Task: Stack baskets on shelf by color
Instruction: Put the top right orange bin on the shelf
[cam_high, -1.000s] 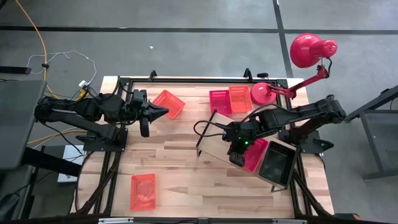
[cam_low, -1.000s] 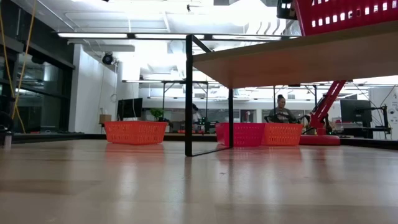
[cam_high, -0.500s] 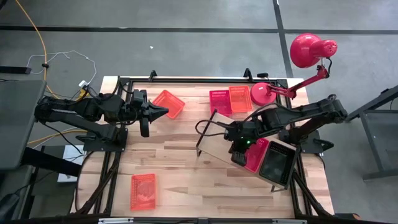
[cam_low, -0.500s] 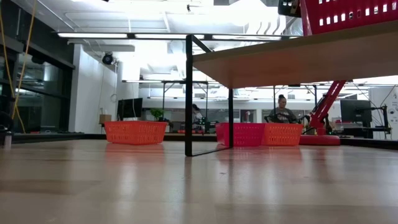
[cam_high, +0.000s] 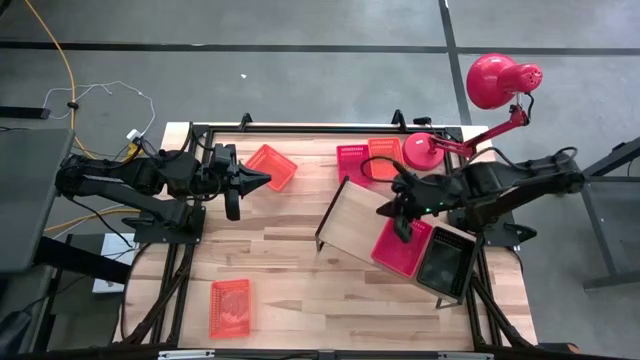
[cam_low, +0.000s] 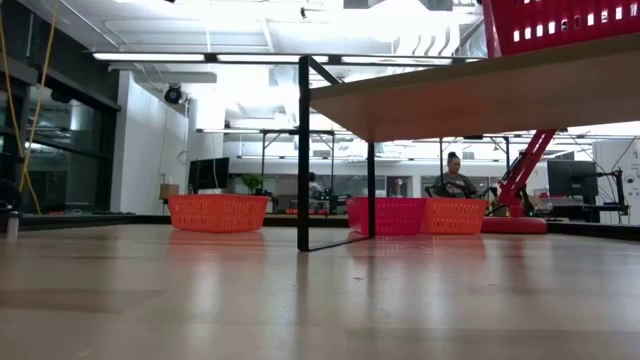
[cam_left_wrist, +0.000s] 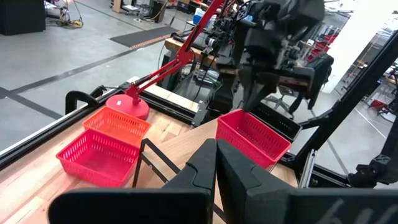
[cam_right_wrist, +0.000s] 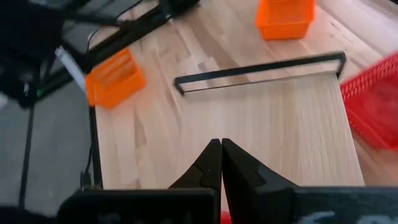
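- Right gripper (cam_high: 400, 208) hangs over the shelf (cam_high: 352, 222), fingers pressed together in its wrist view w/ nothing between them.
- Red basket (cam_high: 402, 246) sits on the shelf just below the gripper; black basket (cam_high: 443, 262) is right next to it at the shelf's far end.
- Since half a sec ago: the gripper was down on that red basket's near edge, now it's pulled up and back toward the lamp (cam_high: 495, 82). Basket looks to be in the same spot, so I'd say it's been let go.
- Left gripper (cam_high: 258, 180) waits w/ fingers closed, tips just beside an orange basket (cam_high: 272, 166); no change there.
- Other baskets: red + orange pair (cam_high: 368, 160) behind the right gripper by the lamp base, one more orange (cam_high: 229, 304) well off at the table's front.
- Handling, my guess: thin plastic mesh, v. light, a bit flexy, slides easily on smooth wood. Best to pinch a rim wall at mid-side, not a corner, so it doesn't tip.
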